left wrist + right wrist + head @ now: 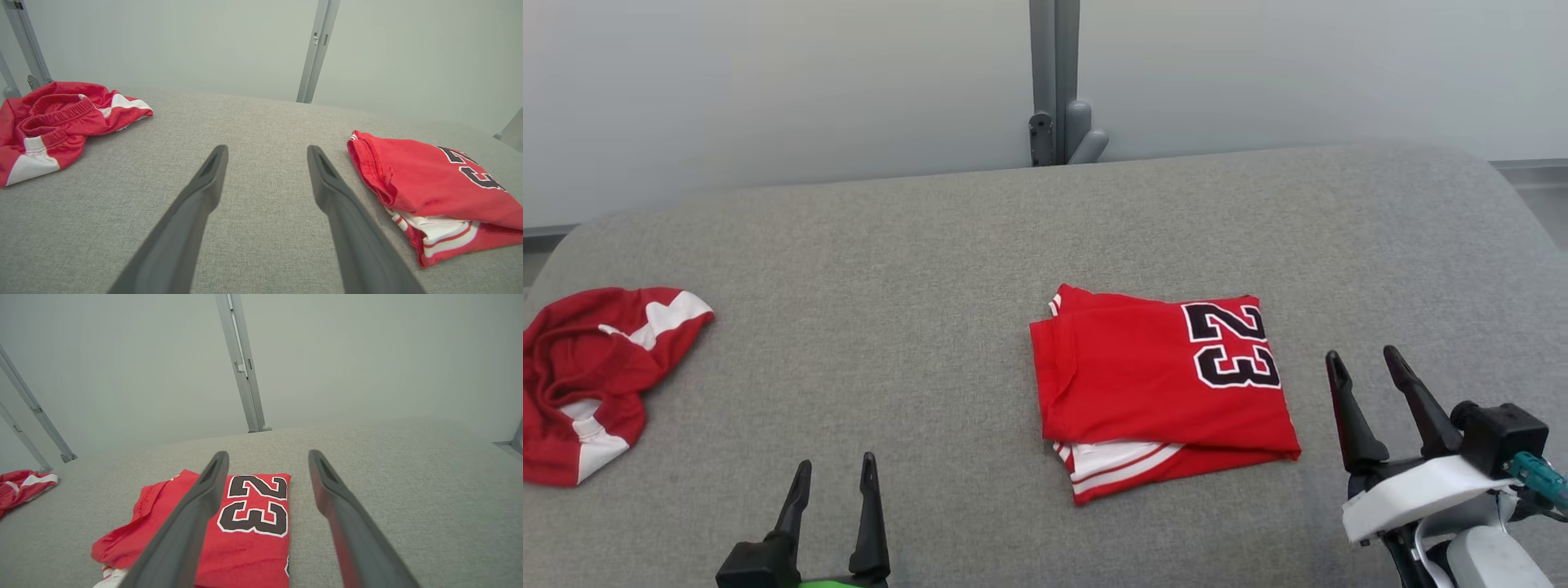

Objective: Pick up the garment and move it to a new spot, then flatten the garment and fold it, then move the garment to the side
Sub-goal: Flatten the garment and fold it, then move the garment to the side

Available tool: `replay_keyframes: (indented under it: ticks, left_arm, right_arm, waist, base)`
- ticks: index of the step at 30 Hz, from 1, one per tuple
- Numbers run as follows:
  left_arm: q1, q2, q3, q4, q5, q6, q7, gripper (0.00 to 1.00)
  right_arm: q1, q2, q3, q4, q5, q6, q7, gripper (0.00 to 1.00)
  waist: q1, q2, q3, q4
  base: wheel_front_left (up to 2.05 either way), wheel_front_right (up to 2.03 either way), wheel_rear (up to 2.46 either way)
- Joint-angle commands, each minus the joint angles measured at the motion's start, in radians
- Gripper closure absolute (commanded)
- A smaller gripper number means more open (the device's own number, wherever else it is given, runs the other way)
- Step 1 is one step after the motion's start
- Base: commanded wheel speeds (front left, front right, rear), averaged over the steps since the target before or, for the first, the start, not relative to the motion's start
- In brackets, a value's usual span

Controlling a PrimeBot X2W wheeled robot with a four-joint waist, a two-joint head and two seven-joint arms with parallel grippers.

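The garment (1160,384), a red jersey with a black and white "23", lies folded into a neat rectangle on the grey padded table (947,261), right of centre. It also shows in the left wrist view as the folded garment (433,192) at the right, and under the fingers in the right wrist view as the garment (245,522). My right gripper (1364,367) hangs open just right of the jersey, holding nothing. Near the front edge, left of the jersey, my left gripper (837,478) is open and empty.
A crumpled pair of red and white shorts (592,376) lies at the table's far left edge, also seen as the shorts (57,122). A grey metal post (1054,82) stands behind the table against the pale wall.
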Motion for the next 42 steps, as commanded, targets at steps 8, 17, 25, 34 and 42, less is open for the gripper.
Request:
replay_keyframes:
  ticks: [8,17,25,34,42]
  left_arm:
    - [0.071,0.0,0.043,-0.013,0.037,-0.014,-0.002,0.0]
    - [0.115,0.0,0.056,-0.059,0.068,-0.014,-0.002,0.0]
    - [0.139,-0.001,0.07,-0.07,0.097,-0.02,-0.002,0.0]
    - [0.145,-0.001,0.065,-0.066,0.105,-0.019,-0.002,0.0]
    - [0.148,-0.001,0.059,-0.057,0.113,-0.018,-0.002,0.0]
  right_arm:
    - [0.118,0.058,-0.045,-0.093,-0.185,0.0,-0.003,0.0]
    - [0.198,0.085,-0.069,-0.113,-0.226,0.0,-0.003,0.0]
    - [0.231,0.095,-0.064,-0.113,-0.233,0.0,-0.003,0.0]
    - [0.244,0.09,-0.056,-0.106,-0.227,0.0,-0.003,0.0]
    - [0.243,0.086,-0.044,-0.101,-0.223,0.0,-0.003,0.0]
  waist:
    - [0.0,0.0,-0.08,-0.049]
    - [0.0,0.0,-0.107,-0.045]
    - [0.0,0.0,-0.124,-0.041]
    - [0.0,0.0,-0.136,-0.033]
    - [0.0,0.0,-0.149,-0.032]
  base:
    - [0.0,0.0,0.0]
    - [0.0,0.0,0.0]
    - [0.0,0.0,0.0]
    - [0.0,0.0,0.0]
    - [0.0,0.0,0.0]
